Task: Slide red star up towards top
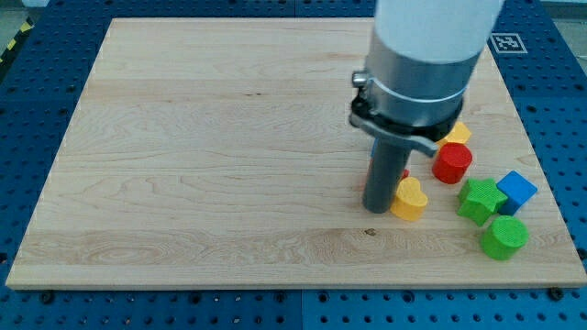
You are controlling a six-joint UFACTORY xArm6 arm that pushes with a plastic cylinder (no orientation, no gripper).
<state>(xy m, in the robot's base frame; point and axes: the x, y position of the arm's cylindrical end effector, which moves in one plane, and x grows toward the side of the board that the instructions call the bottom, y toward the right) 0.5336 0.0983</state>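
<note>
No gripper or fingers fitted, so nothing to open, close or grasp: arm ends in a straight dark rod. My tip (377, 209) down on the wooden board (202, 147), right of centre, just beside the yellow heart (410, 199) on its left; contact with it cannot be judged. Red star (404, 173) almost wholly hidden behind the rod, only a red sliver visible at the rod's right edge above the yellow heart; shape not confirmable. Red cylinder (452, 163) to the right, touching a yellow block (458, 134) partly hidden above it. Further right and lower: green star (479, 199) touching blue cube (517, 190), green cylinder (503, 236) just below them.
</note>
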